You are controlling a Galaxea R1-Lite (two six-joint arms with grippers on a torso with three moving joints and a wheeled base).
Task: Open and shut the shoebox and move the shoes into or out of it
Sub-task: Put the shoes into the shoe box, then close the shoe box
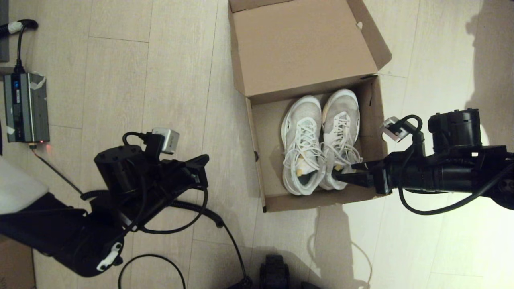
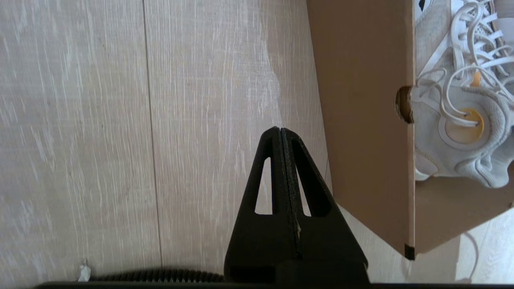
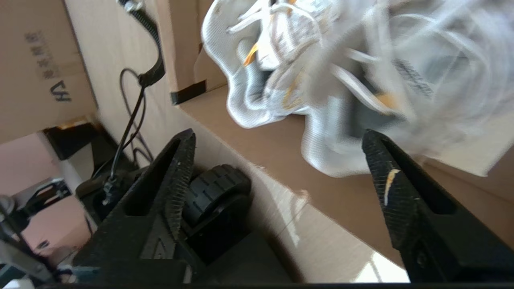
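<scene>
The brown shoebox (image 1: 267, 132) stands on the floor with its lid (image 1: 301, 44) swung back and up. Both white sneakers lie side by side inside, toes toward the lid: one (image 1: 303, 140) on the left, one (image 1: 341, 120) on the right. My right gripper (image 1: 344, 170) reaches over the box's right wall at the right shoe's heel. It is open, and its jaws are both inside the front wall (image 3: 281, 148) by the heel (image 3: 333, 140) without closing on it. My left gripper (image 1: 202, 160) hangs shut and empty over the floor, left of the box (image 2: 361, 100).
A grey power unit (image 1: 26, 106) with cables sits at the far left. Black cables (image 1: 192, 216) trail across the floor below the left arm. The robot base wheel (image 3: 217, 188) is just in front of the box. A printed carton (image 3: 36, 68) stands off to one side.
</scene>
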